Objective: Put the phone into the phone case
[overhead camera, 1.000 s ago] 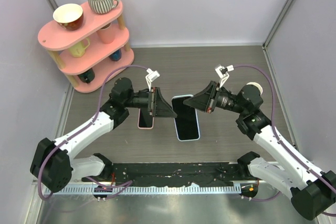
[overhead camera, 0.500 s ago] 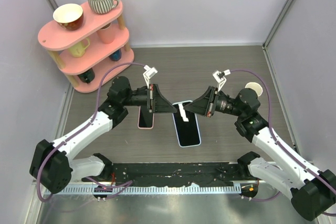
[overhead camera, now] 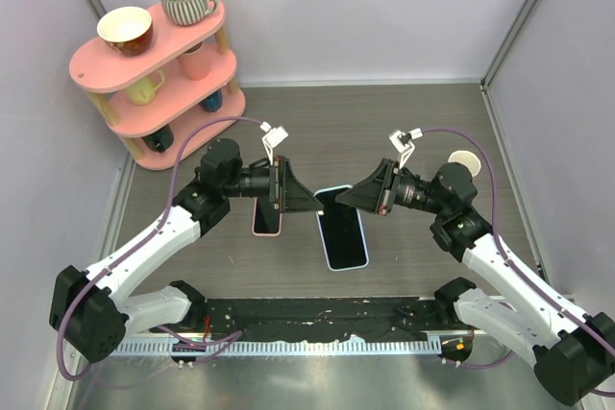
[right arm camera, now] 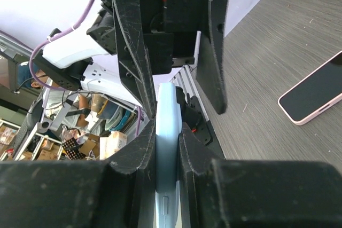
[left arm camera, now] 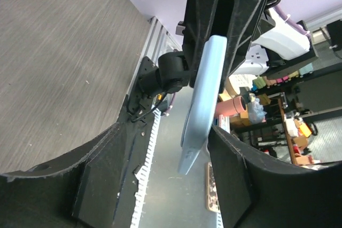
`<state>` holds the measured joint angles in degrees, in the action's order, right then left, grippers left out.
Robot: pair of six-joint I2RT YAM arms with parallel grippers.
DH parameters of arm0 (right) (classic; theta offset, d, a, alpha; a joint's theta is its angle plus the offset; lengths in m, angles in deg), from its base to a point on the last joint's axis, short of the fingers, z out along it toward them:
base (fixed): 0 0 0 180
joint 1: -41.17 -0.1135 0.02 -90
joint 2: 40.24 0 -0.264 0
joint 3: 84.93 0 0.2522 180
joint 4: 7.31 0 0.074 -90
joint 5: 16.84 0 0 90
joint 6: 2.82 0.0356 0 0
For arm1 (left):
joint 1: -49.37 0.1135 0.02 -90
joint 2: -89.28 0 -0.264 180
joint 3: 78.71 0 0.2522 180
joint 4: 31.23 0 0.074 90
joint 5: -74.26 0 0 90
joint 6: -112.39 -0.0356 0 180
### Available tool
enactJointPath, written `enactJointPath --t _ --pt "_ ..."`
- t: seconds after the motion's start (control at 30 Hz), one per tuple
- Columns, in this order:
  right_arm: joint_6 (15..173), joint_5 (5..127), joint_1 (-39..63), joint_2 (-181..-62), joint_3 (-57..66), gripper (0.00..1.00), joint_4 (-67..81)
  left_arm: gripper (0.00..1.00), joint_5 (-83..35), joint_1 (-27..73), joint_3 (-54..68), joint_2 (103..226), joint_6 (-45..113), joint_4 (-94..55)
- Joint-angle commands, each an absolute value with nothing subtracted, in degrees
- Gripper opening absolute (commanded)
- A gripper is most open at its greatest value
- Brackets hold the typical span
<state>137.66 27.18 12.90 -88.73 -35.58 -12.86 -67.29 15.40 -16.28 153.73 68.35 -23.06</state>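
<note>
Light, bendy, slick phone case [left arm camera: 206,89]: right gripper [overhead camera: 357,197] jaws pinch its 12 o'clock end; left gripper [overhead camera: 306,201] jaws wide. Rigid phone [overhead camera: 266,221]: grip long edges.

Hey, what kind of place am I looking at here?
Probably a robotics lab test cell: left arm and right arm bolted at a table edge, plain partition walls, cluttered storage shelves beyond.

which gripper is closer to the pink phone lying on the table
Left. The left gripper hangs just right of the pink phone; the right gripper is farther right, shut on the light blue case.
</note>
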Motion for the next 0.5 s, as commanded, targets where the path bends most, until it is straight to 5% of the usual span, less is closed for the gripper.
enactJointPath --t 0.0,0.23,0.47 --pt "141.9 27.4 12.7 -87.6 -34.1 0.01 -21.4 0.68 -69.4 15.5 -20.2 153.9 75.1 -34.2" --pt "145.0 28.3 12.7 -89.8 -36.6 0.01 -26.9 0.65 -70.6 15.5 -22.1 156.3 81.1 -44.3" --pt "145.7 29.3 12.8 -91.7 -38.0 0.08 -27.8 0.26 -71.8 15.5 -23.7 160.3 87.5 -53.0"
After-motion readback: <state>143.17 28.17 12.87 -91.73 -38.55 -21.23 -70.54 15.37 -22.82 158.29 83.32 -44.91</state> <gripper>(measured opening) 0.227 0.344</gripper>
